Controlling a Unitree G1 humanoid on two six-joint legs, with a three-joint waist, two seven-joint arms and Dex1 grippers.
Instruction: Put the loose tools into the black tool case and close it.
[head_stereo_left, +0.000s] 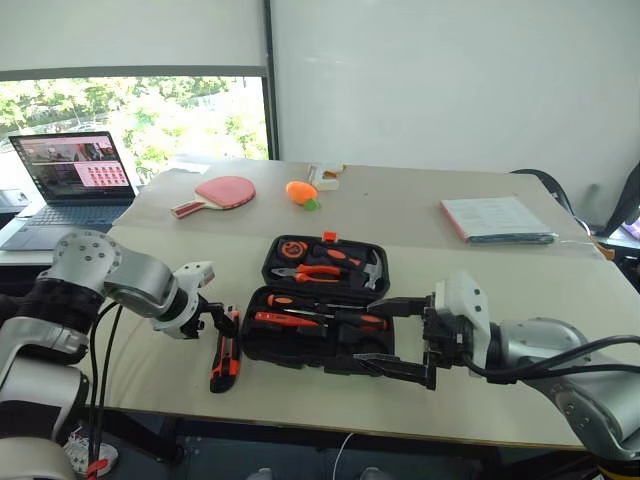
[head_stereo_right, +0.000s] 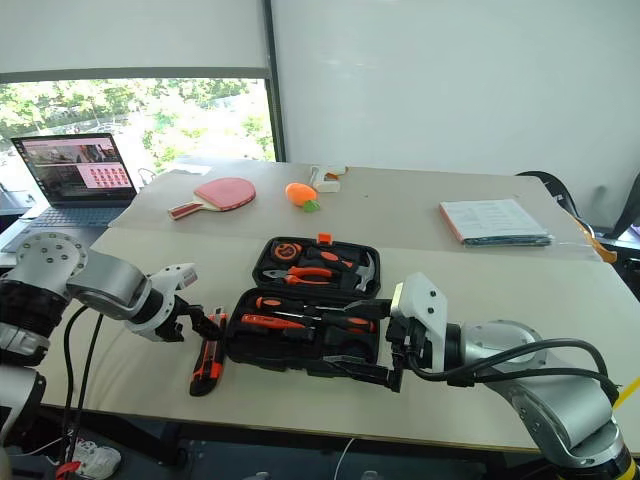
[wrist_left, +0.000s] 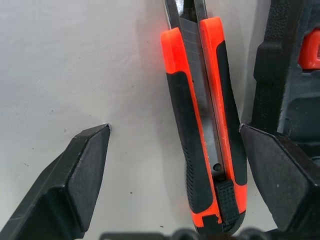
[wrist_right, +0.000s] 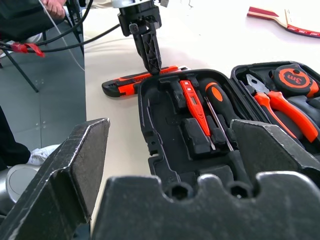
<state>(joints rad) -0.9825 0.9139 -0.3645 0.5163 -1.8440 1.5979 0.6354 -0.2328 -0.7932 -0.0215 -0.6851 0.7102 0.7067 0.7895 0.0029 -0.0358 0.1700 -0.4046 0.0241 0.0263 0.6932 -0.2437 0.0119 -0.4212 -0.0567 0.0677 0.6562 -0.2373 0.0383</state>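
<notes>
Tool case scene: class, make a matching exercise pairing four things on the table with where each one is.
Things:
1. utility knife
2. pliers
3. table-tennis paddle
4. laptop

Places:
A. in the open black tool case's far half
B. at the far left
C. on the table beside the case, under the open left hand
D. beyond the case, near the orange toy

Pairs: 1-C, 2-A, 3-D, 4-B

Bright daylight from window (head_stereo_left: 140, 130) at left, soft shadows, near fingers (wrist_right: 65, 185) blurred
</notes>
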